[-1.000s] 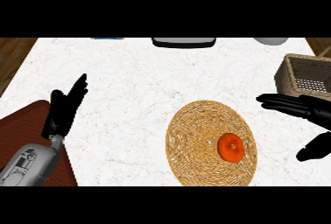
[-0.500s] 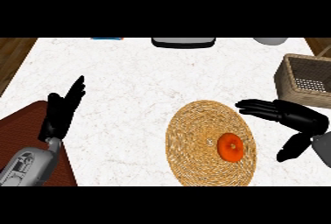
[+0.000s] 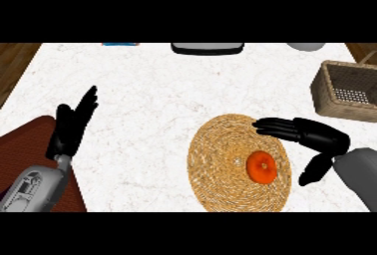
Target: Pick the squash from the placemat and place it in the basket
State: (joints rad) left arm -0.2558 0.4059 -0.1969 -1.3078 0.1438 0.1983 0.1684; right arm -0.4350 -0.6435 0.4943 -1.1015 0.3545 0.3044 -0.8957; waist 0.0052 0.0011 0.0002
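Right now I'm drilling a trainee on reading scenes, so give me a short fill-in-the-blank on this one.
1. The squash lies on the woven ____.
2. The basket stands at the counter's ____ edge.
3. The right hand is open and holds ____.

Missing words: placemat; right; nothing

Woven straw placemat [image 3: 221,172], wicker basket [image 3: 346,92], smooth squash [image 3: 261,167], white marble counter [image 3: 162,89]

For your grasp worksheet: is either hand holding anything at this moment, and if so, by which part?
Nothing is held. The right hand is open above the placemat, apart from the squash; the left hand rests open.
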